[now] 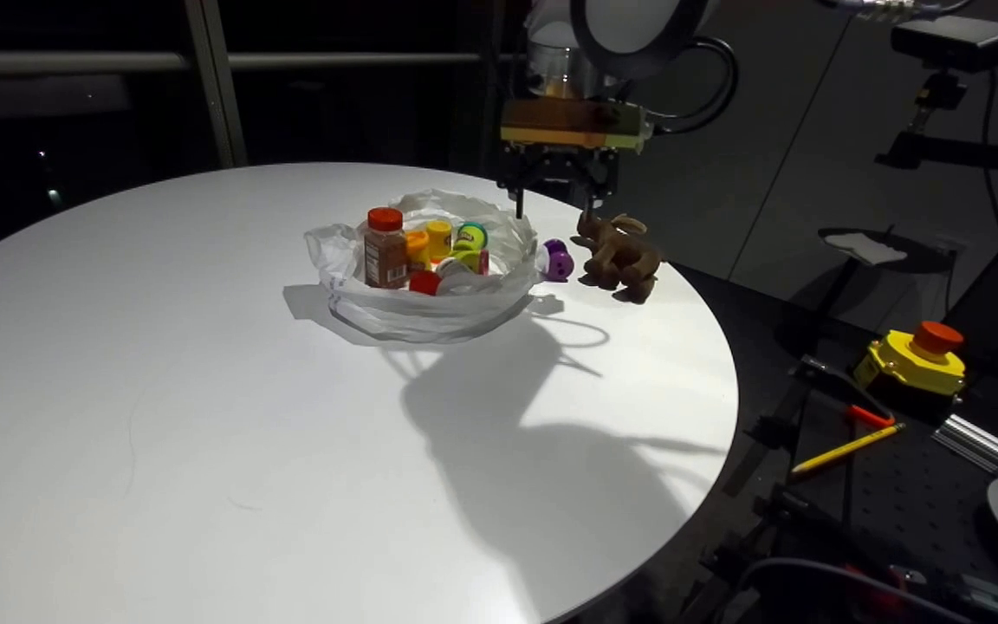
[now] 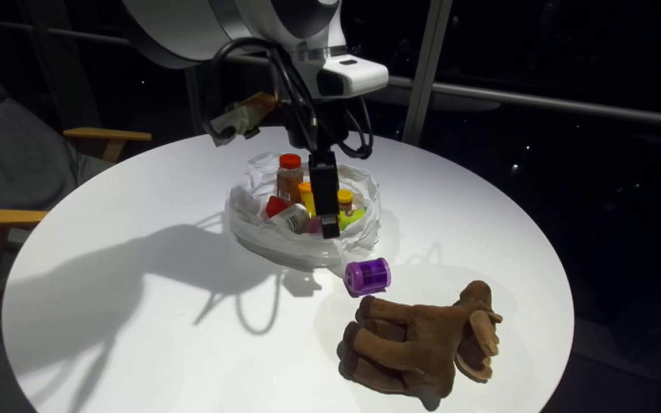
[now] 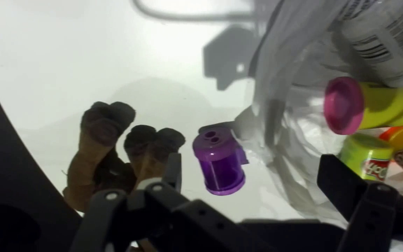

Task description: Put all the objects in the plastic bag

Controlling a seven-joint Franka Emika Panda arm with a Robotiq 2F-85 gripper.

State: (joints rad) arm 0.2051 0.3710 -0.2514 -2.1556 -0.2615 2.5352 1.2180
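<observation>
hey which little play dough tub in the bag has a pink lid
The yellow-green tub lying on its side beside the whitish bottle in the plastic bag. The other tubs in view show no pink.

The arm (image 2: 264, 26) has smooth white, rounded casings with a grey band; in an exterior view a black ring frames a pale, round cover (image 1: 638, 22). Black cables (image 2: 295, 74) loop about the wrist. Its white housing (image 2: 362, 77) bears a dark, rounded patch. An orange-brown and yellow piece (image 1: 568, 130) spans the top of the black tool (image 1: 554, 212), whose 2 slim fingers (image 3: 336, 185) join linkages with pale screw heads (image 3: 111, 196).
</observation>
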